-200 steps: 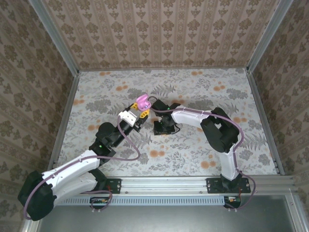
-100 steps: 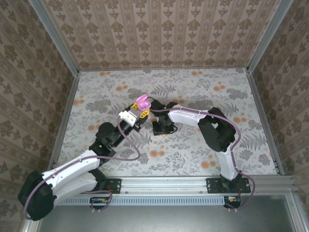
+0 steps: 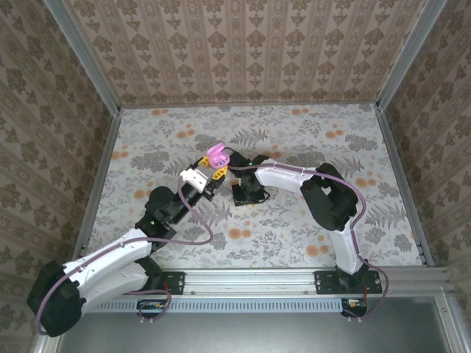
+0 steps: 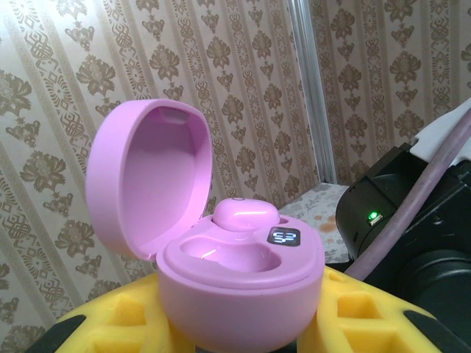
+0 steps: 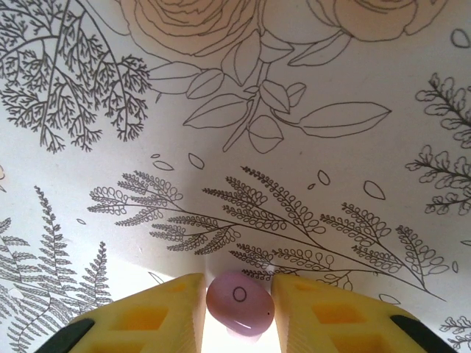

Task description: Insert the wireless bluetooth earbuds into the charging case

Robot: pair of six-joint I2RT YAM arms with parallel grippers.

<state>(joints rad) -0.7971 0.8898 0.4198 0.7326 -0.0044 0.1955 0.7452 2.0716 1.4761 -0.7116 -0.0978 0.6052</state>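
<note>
Gaping pink charging case (image 4: 235, 287), one earbud (image 4: 244, 215) inside, clamped in left hand (image 3: 211, 168); right hand (image 5: 238, 291) clamped on another earbud (image 5: 239, 305).

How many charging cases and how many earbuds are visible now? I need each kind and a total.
Pink charging case: 1, lid open
Pink earbuds: 2, one seated in the case, one pinched by the right gripper
Total: 3

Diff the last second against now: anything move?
The right arm edged slightly left, toward the case; the right pincer keeps its grip on a pink earbud. Nothing taken or let go. The left pincer and the open case, with a second earbud seated inside, stayed put.
</note>
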